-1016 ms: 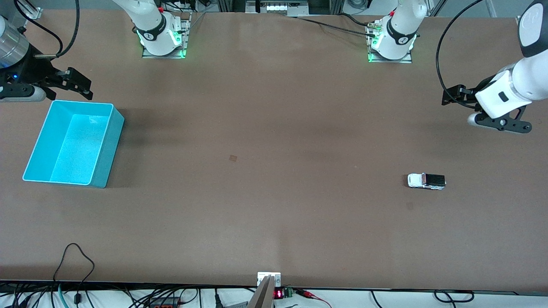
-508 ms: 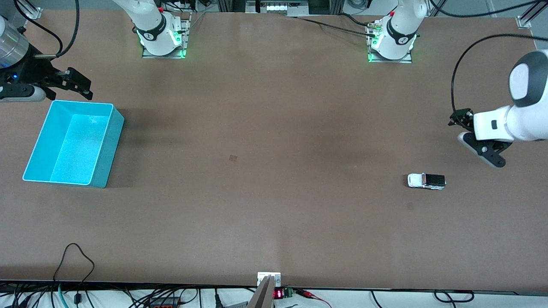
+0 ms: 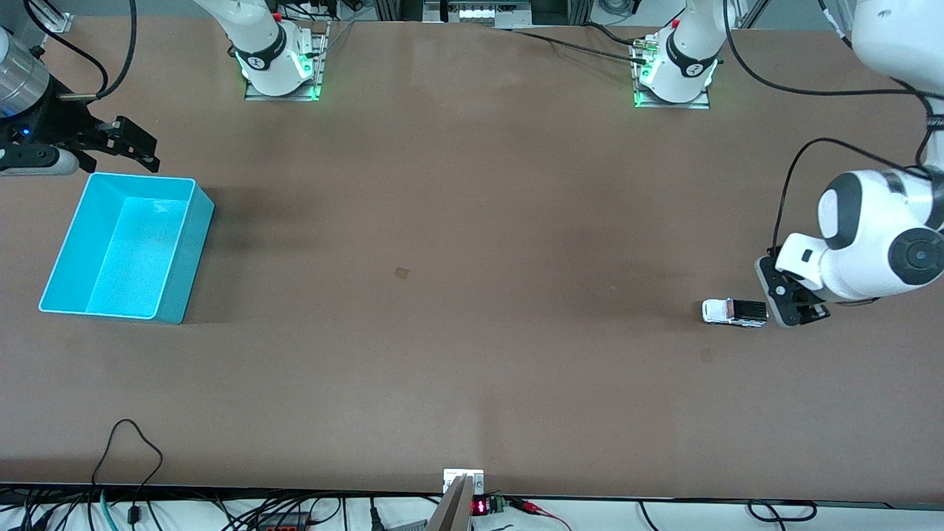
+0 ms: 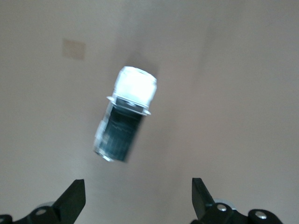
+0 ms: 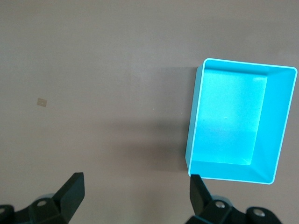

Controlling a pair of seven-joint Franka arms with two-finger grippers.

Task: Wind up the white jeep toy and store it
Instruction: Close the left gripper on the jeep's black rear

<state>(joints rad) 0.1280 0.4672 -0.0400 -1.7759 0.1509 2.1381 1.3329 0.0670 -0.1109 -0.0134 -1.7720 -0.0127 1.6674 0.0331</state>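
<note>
The white jeep toy [image 3: 734,312], with a black rear top, lies on the brown table toward the left arm's end. It also shows in the left wrist view [image 4: 125,120]. My left gripper [image 3: 790,304] is open and empty. It hangs over the table just beside the jeep's black rear end, and in its wrist view [image 4: 138,200] the jeep lies ahead of the fingertips, not between them. My right gripper [image 3: 136,145] is open and empty and waits over the table beside the turquoise bin [image 3: 125,247]. Its wrist view [image 5: 135,198] shows the bin [image 5: 233,116] empty.
A small tan square mark [image 3: 401,273] sits on the table's middle and a fainter one [image 3: 706,355] lies just nearer the front camera than the jeep. Cables [image 3: 129,442] trail along the table's front edge.
The left arm has swung down from above the table's end to just beside the jeep. The jeep, the bin and the right arm have not moved.
</note>
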